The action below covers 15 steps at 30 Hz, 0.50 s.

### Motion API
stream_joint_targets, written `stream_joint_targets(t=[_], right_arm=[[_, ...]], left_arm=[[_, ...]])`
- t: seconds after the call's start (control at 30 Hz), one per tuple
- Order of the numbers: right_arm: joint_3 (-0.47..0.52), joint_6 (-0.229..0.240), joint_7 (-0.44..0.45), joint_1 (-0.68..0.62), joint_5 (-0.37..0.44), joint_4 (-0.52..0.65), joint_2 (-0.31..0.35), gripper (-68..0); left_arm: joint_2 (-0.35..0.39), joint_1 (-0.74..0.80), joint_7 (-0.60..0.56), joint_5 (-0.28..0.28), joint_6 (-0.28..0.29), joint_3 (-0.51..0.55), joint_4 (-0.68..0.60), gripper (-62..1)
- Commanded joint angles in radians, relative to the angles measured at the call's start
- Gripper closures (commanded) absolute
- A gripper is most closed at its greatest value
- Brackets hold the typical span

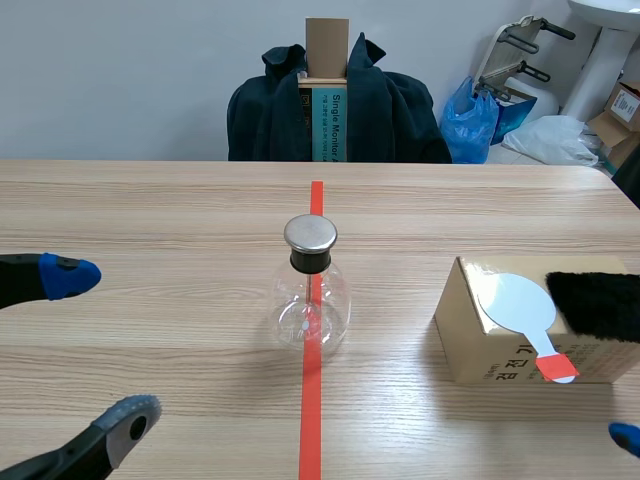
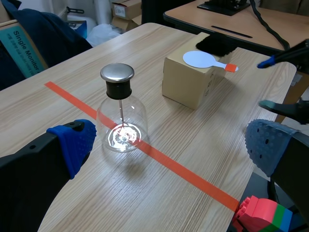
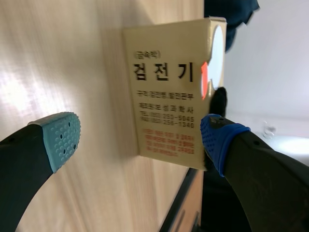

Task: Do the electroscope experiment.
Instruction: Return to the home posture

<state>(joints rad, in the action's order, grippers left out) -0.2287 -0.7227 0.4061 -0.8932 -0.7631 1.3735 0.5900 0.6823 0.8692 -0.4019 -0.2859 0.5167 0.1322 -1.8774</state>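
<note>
A wooden table (image 1: 150, 210) is seen running away from the robot, with an orange-red tape line marked down its middle. Behind its far edge a dark coat (image 1: 400, 110) is draped over a chair. The left jaws are held wide open high over the table's left side, one blue pad (image 1: 70, 277) kept well apart from the other, and nothing is held between them. The right jaws are likewise spread open and empty, with only one blue fingertip (image 1: 625, 437) shown in the scene view, near the front of a cardboard box (image 1: 480, 350) but apart from it. That box is set on the table's right side, ahead of the right jaws, and black and red print is carried on its front face. The electroscope (image 1: 311, 300), a clear glass flask, is stood upright on the tape line at the table's middle, ahead of the left jaws and well apart from the box. It is closed by a black stopper topped with a round metal cap (image 1: 310, 233). A black fur cloth (image 1: 600, 305) is laid on the box top. Just beside the cloth a white disc paddle (image 1: 515, 300) is laid flat, its orange-red handle end (image 1: 553, 365) jutting past the box's front edge. A red, green and blue toy block (image 2: 263, 215) is seen at the table's edge beside one left finger.
</note>
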Motion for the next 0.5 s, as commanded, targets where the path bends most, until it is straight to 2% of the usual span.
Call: stream_joint_targets(t=[0.0, 0.1, 0.23, 0.47], right_arm=[[0.006, -0.06, 0.06, -0.026, 0.078, 0.028, 0.055, -50.6], [0.006, -0.06, 0.182, -0.079, 0.274, 0.064, 0.143, -50.6], [0.006, -0.06, 0.299, -0.11, 0.537, 0.144, 0.255, -50.6], [0.008, -0.04, 0.304, -0.098, 0.843, 0.379, 0.392, -50.6]], left_arm=[[-0.003, -0.003, -0.021, -0.011, 0.001, -0.005, -0.005, -62.3], [-0.003, -0.003, -0.021, -0.011, -0.001, -0.005, -0.005, -62.3], [-0.003, -0.003, -0.024, -0.011, -0.006, -0.005, -0.005, -62.3], [-0.003, -0.003, -0.027, -0.011, -0.006, -0.005, -0.005, -62.3]])
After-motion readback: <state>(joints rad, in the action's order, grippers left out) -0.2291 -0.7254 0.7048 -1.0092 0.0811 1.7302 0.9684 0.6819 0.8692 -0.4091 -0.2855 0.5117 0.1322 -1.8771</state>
